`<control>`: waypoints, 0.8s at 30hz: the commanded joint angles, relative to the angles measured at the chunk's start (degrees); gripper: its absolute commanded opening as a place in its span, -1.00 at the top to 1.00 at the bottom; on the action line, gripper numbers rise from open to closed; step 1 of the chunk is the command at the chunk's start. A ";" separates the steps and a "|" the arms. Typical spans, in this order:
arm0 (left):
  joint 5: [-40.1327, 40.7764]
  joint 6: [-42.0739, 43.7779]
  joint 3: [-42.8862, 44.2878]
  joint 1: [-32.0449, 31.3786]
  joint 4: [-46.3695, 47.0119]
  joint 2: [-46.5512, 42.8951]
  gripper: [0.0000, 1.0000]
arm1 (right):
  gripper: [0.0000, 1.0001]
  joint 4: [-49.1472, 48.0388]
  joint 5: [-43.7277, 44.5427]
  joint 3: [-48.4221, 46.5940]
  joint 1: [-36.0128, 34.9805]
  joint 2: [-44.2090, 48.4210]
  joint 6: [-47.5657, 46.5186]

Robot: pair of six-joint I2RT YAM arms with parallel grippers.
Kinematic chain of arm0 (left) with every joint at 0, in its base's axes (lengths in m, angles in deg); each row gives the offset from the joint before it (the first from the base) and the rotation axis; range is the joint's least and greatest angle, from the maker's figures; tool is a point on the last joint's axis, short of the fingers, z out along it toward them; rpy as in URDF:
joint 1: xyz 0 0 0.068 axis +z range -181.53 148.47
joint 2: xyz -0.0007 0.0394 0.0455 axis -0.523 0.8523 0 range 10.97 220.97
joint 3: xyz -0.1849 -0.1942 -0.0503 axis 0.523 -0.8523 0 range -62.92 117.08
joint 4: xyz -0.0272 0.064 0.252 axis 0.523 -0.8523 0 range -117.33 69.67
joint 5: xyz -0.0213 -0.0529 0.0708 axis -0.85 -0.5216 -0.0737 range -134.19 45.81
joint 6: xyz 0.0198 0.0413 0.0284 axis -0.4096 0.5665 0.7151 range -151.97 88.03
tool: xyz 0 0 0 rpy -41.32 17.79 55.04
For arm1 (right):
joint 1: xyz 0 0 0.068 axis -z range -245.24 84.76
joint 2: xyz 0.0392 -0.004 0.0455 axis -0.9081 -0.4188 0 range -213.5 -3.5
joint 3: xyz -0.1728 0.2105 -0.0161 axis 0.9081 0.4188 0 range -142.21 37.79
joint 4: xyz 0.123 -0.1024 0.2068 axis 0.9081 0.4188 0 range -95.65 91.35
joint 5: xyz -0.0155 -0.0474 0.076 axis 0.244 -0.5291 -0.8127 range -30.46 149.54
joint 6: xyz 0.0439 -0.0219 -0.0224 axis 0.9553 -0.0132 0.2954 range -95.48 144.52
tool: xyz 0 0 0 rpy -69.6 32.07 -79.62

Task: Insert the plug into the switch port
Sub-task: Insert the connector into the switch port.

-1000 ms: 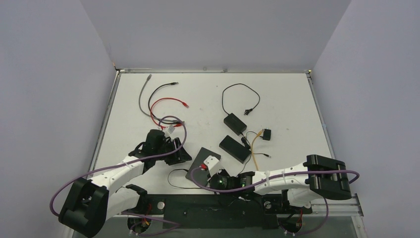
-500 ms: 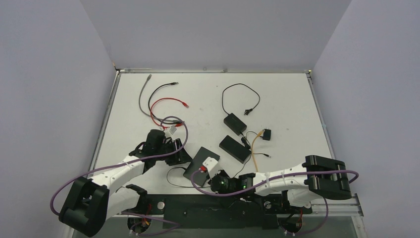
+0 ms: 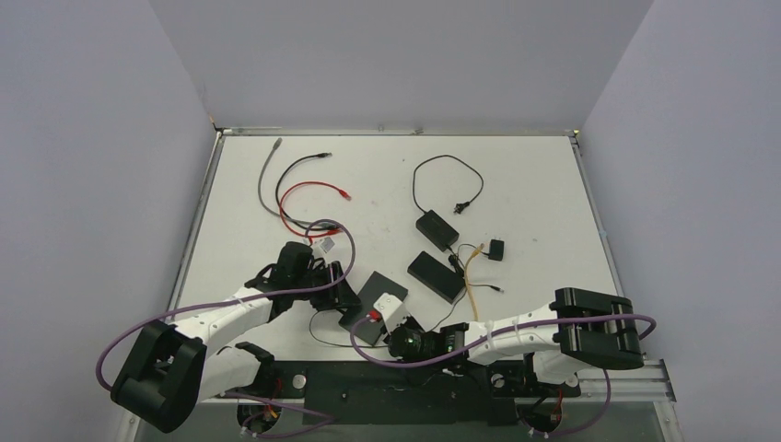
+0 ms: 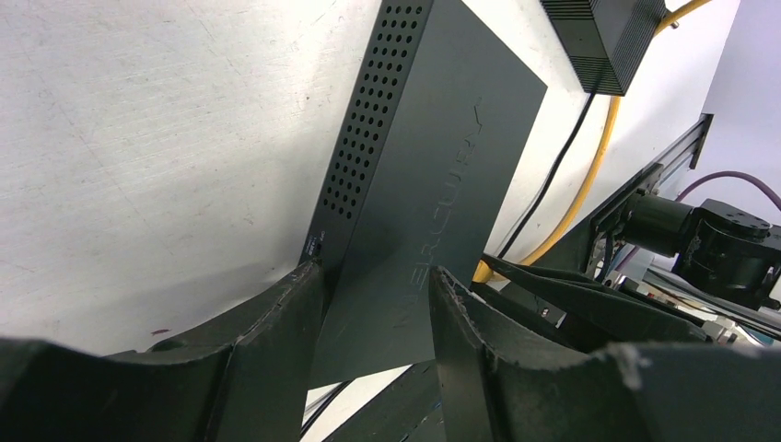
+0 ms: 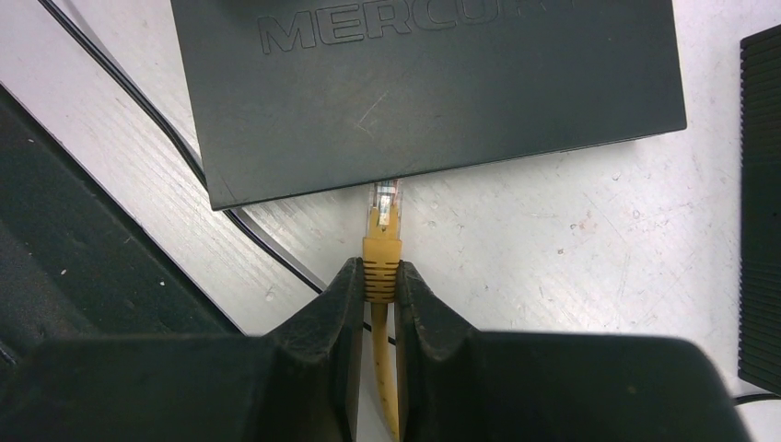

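Observation:
The black Mercury switch (image 3: 367, 301) lies on the table near the front. My left gripper (image 4: 373, 285) is part open around the switch (image 4: 433, 175), one finger on each side of its corner. My right gripper (image 5: 379, 276) is shut on the yellow plug (image 5: 382, 241) by its ribbed boot. The plug's clear tip touches the switch's (image 5: 424, 101) near edge, at the port face, which is hidden under the top panel. The yellow cable (image 3: 472, 276) trails to the right across the table.
Two black power adapters (image 3: 437, 275) (image 3: 437, 228) with cords lie right of the switch. Red, black and grey cables (image 3: 304, 196) coil at the back left. A thin black wire (image 5: 147, 120) runs beside the switch. The front rail (image 3: 396, 391) is close.
Both grippers and the switch shifted slightly. My right gripper moved the plug up to the switch's edge.

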 commanded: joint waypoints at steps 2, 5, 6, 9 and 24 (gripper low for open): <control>-0.75 1.16 2.48 -0.95 2.08 0.16 0.15 | 1.00 -6.07 1.68 -0.80 -0.64 -0.26 0.32; -0.71 1.23 2.39 -1.33 2.20 0.39 0.15 | 1.00 -6.83 2.51 -0.55 -0.88 0.35 -0.11; -0.73 1.21 2.39 -1.57 2.24 0.43 0.15 | 1.00 -7.03 3.08 -0.24 -1.01 0.85 -0.37; -0.64 1.44 2.60 -2.38 2.29 0.75 0.15 | 1.00 -7.82 4.38 0.27 -1.05 1.76 -0.98; 1.71 2.38 3.06 -7.09 0.62 1.35 0.22 | 1.00 -9.20 7.55 -1.51 -0.90 3.02 -7.37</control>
